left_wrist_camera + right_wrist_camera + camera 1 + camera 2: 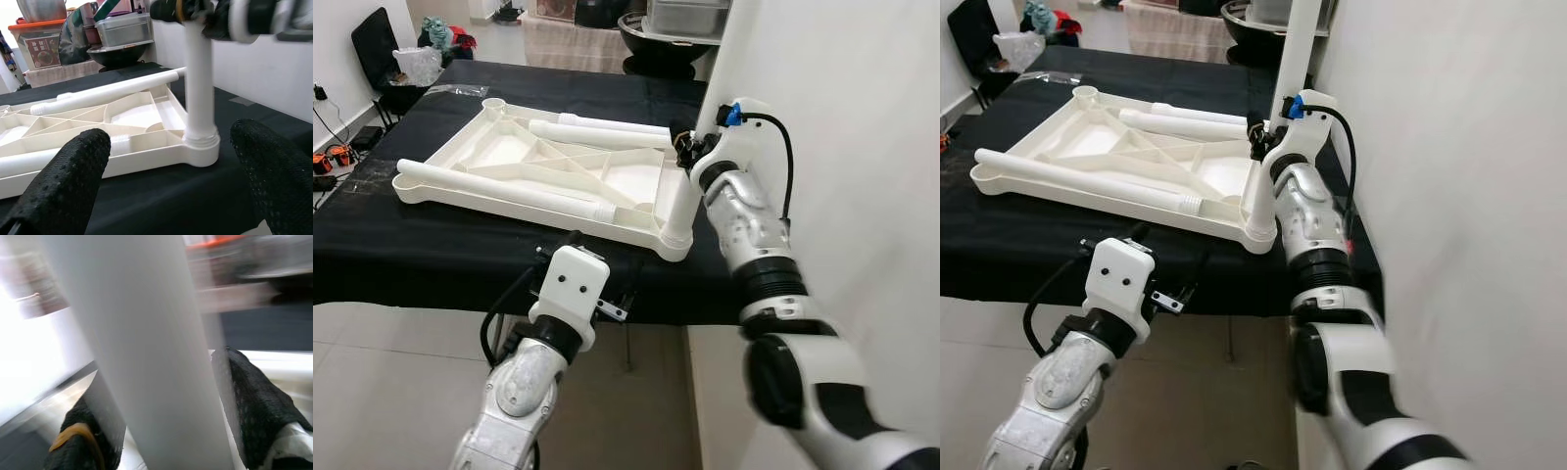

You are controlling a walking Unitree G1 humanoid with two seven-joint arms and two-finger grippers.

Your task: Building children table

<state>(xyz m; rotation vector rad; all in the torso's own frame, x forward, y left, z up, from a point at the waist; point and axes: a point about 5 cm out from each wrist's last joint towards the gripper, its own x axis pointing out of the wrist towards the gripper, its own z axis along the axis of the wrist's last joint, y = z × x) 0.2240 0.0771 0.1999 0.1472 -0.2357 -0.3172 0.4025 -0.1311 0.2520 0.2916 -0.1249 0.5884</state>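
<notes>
A white plastic tabletop (538,166) is laid upside down on a black-covered worktop (431,245), its ribbed underside facing up. One white leg (695,157) is stood upright in the corner socket (674,238) at about 4 o'clock of the tabletop, nearest the robot's right side. Three more loose legs are seen lying on the tabletop: two (597,127) across the far side at 12 o'clock, another (499,188) along the near edge toward 7 o'clock.

The upright leg is gripped by the right gripper (161,421) partway up, the jaws closed around it, one black finger (254,406) pressed on each side of the white tube. The left gripper (171,171) is held low at the near edge of the worktop, at 6 o'clock from the tabletop, with its jaws spread wide and nothing between them; it is pointed at the socket and is kept apart from it.

Beyond the worktop, at 12 o'clock, a dark bowl (117,54) and a lidded container (122,29) are seen, and a black chair (377,49) at 10 o'clock.
</notes>
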